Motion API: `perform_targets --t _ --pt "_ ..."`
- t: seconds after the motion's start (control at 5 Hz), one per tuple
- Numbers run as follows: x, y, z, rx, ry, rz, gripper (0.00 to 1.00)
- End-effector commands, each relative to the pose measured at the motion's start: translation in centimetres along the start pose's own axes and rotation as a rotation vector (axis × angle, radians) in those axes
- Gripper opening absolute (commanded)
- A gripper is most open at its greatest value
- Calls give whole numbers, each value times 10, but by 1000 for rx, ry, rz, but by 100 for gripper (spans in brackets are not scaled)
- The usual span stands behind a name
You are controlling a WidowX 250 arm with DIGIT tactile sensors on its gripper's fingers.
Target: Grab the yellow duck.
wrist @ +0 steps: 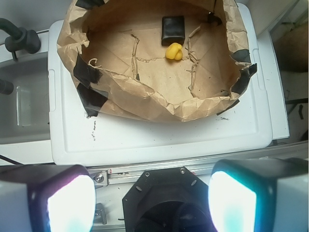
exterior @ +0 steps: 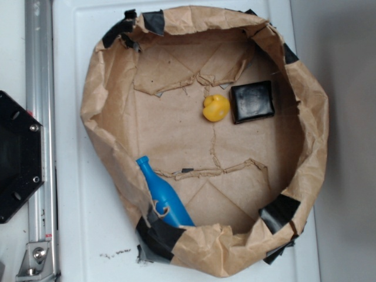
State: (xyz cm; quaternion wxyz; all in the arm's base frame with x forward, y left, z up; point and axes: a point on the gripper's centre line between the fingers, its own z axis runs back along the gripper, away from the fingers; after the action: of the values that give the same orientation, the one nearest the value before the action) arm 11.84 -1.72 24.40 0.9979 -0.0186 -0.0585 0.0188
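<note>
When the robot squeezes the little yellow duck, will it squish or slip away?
The yellow duck looks rounded and smooth, so it may slip or scoot when pinched. It is small, so probably light. It sits right beside the black block, which might stop it sliding that way. The gripper looks open, well back from it.

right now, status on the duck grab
Tool open, back over the base, holding nothing. Yellow duck on the paper floor, right beside the black block. Blue bottle well clear.
</note>
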Motion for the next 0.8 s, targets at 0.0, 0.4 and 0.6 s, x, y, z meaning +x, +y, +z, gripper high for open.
perform_targets --t 0.0,0.4,0.6 --pt "0 0 0 0 0 0 100" --pt "79 9 -65 61 -160 -6 100" --pt "106 26 -103 -39 -179 -27 100"
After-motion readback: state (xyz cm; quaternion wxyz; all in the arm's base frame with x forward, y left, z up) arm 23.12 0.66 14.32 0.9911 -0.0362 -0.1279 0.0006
